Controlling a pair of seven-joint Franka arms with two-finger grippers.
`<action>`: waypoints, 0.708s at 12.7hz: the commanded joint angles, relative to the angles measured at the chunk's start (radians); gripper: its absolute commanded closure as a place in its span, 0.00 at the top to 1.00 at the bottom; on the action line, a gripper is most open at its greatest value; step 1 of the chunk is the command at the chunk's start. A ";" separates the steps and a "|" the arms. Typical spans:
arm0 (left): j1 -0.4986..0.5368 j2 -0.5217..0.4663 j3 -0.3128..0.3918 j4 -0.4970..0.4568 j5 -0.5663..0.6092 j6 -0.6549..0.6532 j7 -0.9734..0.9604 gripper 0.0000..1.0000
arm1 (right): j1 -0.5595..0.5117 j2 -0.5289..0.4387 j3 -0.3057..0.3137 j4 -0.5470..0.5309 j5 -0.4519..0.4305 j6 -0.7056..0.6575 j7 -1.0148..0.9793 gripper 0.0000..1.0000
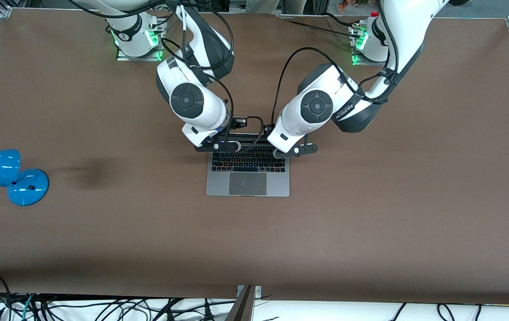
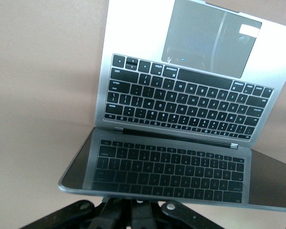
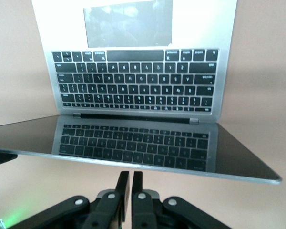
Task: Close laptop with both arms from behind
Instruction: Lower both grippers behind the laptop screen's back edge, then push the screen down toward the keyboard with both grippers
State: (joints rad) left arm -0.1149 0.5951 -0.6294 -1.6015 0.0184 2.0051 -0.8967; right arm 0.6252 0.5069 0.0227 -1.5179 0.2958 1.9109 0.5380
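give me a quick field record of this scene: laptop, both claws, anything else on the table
laptop: silver-grey laptop, lid open, keyboard and trackpad showing, mid-table
screen: dark, mirrors the keyboard
left claw: shut, at the lid's top edge, toward the left arm's end; contact unclear
right claw: shut, at the lid's top edge, toward the right arm's end; contact unclear
other item: blue lamp, at the right arm's end of the table, apart from the laptop
surface: brown table
task state: lid not yet closed
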 commanded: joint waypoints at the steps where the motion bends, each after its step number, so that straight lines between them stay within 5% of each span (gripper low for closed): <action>1: -0.019 0.049 0.019 0.060 0.035 -0.008 -0.024 0.00 | -0.009 0.013 0.003 -0.001 -0.030 0.057 -0.041 0.09; 9: -0.019 0.092 0.036 0.101 0.086 -0.008 -0.028 0.00 | -0.012 0.044 0.003 -0.001 -0.093 0.140 -0.096 0.06</action>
State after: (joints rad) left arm -0.1179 0.6617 -0.6035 -1.5451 0.0610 2.0050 -0.9023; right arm 0.6182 0.5406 0.0223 -1.5185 0.2227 2.0157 0.4790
